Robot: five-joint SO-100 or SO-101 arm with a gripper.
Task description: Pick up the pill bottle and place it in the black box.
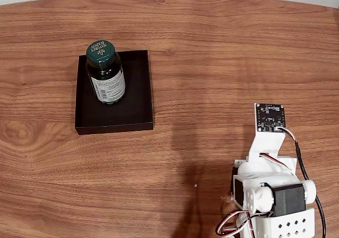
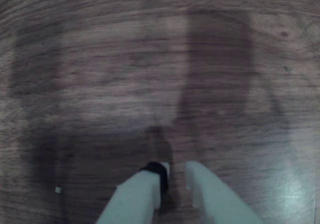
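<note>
Gripper point(image 2: 175, 176) low over bare wood table point(image 2: 100, 74), jaws nearly together, thin gap between tips, nothing held. White fingers point(image 2: 135, 199) enter wrist view from bottom edge, pointing forward. In fixed view, arm point(image 1: 270, 190) folded at bottom right, well apart from black box point(image 1: 139, 97). Pill bottle point(image 1: 106, 79) stands inside box, toward its upper left part, green cap up.
</note>
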